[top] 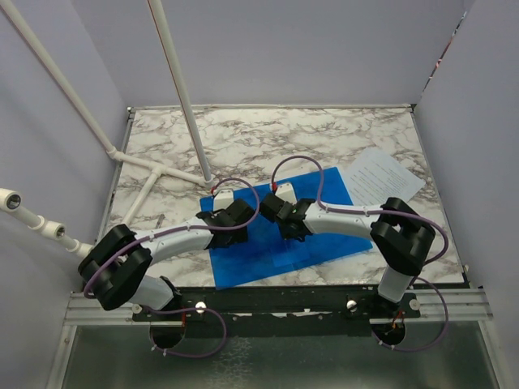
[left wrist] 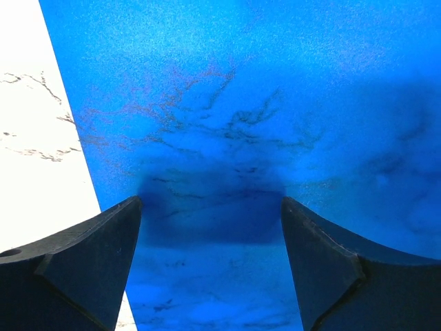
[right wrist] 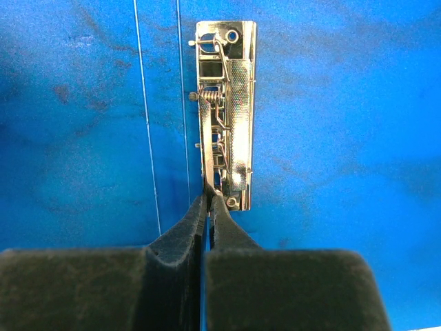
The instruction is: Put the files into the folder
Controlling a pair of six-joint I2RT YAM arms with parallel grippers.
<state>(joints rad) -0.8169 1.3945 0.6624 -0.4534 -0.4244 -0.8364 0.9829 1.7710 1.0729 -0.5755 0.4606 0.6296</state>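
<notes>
Currently I see the open blue folder (top: pixel 268 243) flat on the marble table (top: pixel 324 134), long axis left-right, right end skewed away. The right gripper (right wrist: pixel 207 200) pinches the near end of the metal clip (right wrist: pixel 231 103). The left gripper (left wrist: pixel 210 207) hovers spread over the cover. The files (top: pixel 388 177) lie at the folder's far-right corner.

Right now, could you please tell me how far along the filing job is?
Done: the folder lies open. In hand: the right pincer is shut on the metal clip, and the open left pincer sits above the folder. Left: the files lie on the table by its right edge, not yet inserted.
</notes>
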